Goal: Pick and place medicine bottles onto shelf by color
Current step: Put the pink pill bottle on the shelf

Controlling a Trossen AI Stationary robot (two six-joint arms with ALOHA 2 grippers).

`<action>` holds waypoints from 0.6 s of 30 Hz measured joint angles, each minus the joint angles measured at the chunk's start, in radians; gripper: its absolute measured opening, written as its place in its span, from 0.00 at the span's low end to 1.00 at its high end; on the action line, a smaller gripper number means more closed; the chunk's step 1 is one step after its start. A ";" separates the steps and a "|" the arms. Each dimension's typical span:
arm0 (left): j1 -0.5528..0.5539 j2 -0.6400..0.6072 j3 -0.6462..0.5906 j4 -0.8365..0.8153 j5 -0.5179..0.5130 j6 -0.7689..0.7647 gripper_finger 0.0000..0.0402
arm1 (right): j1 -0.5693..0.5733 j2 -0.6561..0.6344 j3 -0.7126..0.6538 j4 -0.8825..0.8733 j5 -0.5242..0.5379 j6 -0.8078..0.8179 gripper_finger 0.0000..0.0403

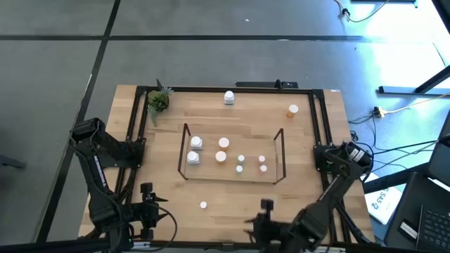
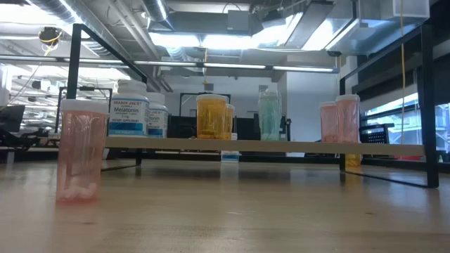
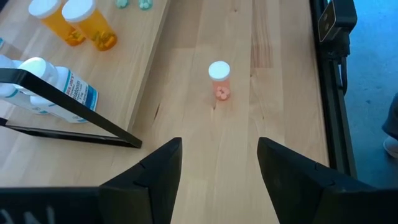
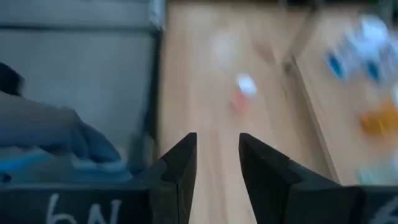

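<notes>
Near table's front edge: pink bottle (image 1: 203,205), upright. We judge it light, tippy; grasp body below cap. Left gripper (image 3: 219,163) part open, empty; right gripper (image 4: 217,162) narrowly open, empty.

"Melatonin" on white bottle (image 2: 129,116)

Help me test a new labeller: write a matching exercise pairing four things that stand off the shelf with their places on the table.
Things:
1. plant
2. white bottle
3. orange bottle
4. pink bottle

Places:
A. near side, in front of the shelf
B. far left corner
C. far right, behind the shelf
D. far side, around the middle

Pairs: 1-B, 2-D, 3-C, 4-A
</notes>
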 joint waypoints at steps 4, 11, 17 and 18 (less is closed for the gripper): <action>0.000 0.000 0.000 0.003 -0.001 0.000 0.51 | 0.006 0.015 -0.004 0.248 0.008 -0.256 0.30; -0.008 0.000 0.000 0.026 0.000 0.001 0.51 | -0.070 0.050 -0.006 0.392 -0.149 -0.350 0.30; -0.016 0.000 0.000 0.026 0.000 0.002 0.51 | -0.147 0.051 -0.006 0.378 -0.364 -0.275 0.30; -0.017 0.000 0.000 0.026 0.000 0.002 0.51 | -0.158 0.051 -0.006 0.378 -0.390 -0.274 0.31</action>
